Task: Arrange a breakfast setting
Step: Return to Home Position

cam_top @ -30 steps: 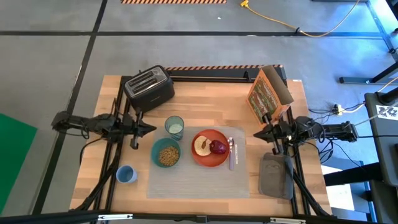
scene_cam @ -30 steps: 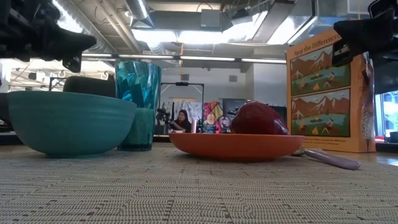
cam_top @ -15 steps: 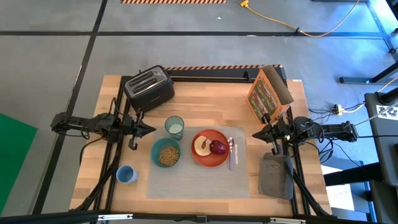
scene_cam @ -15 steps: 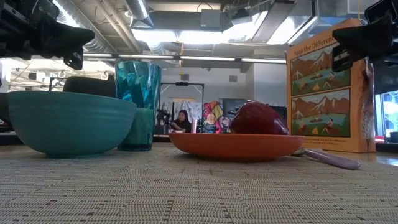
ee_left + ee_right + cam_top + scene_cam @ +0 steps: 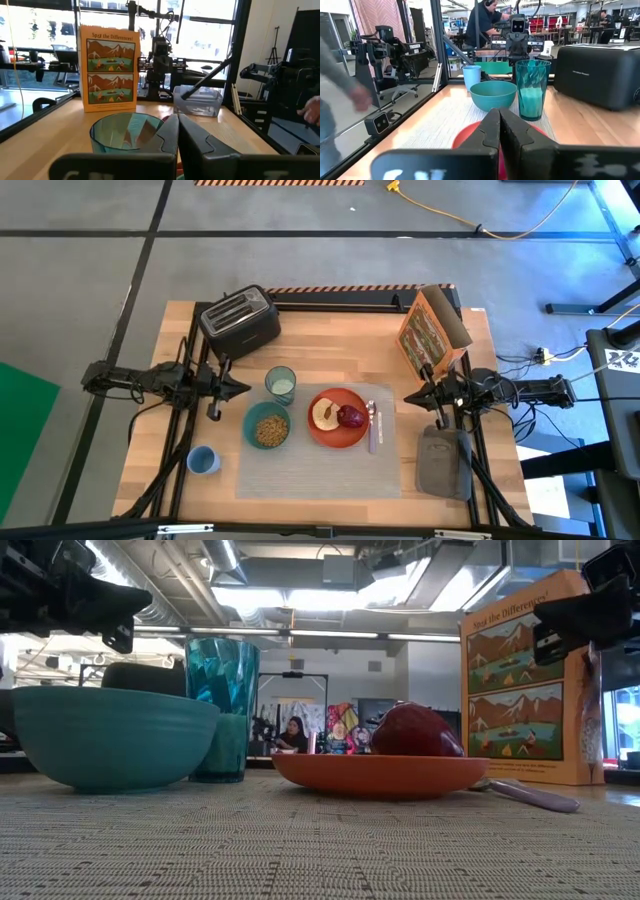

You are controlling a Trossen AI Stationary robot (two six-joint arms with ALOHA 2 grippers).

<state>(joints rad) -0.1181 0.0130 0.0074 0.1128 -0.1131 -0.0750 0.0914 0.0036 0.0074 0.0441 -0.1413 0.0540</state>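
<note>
Placemat [image 5: 320, 465] centred on bench [image 5: 335, 345], bearing bowl [image 5: 268, 427], plate [image 5: 326, 439] with apple [image 5: 351, 417] and toast [image 5: 323, 414], utensil [image 5: 372, 430] just beside plate, glass [image 5: 281, 384] at mat's back edge, left gripper [image 5: 244, 388] clenched empty toward left edge, right gripper [image 5: 408, 396] likewise toward right edge.

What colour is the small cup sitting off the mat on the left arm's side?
The small cup is light blue, clearest in the high view.

Overhead looks straight down; low skims the placemat [image 5: 320, 470] (seen by both).
</note>
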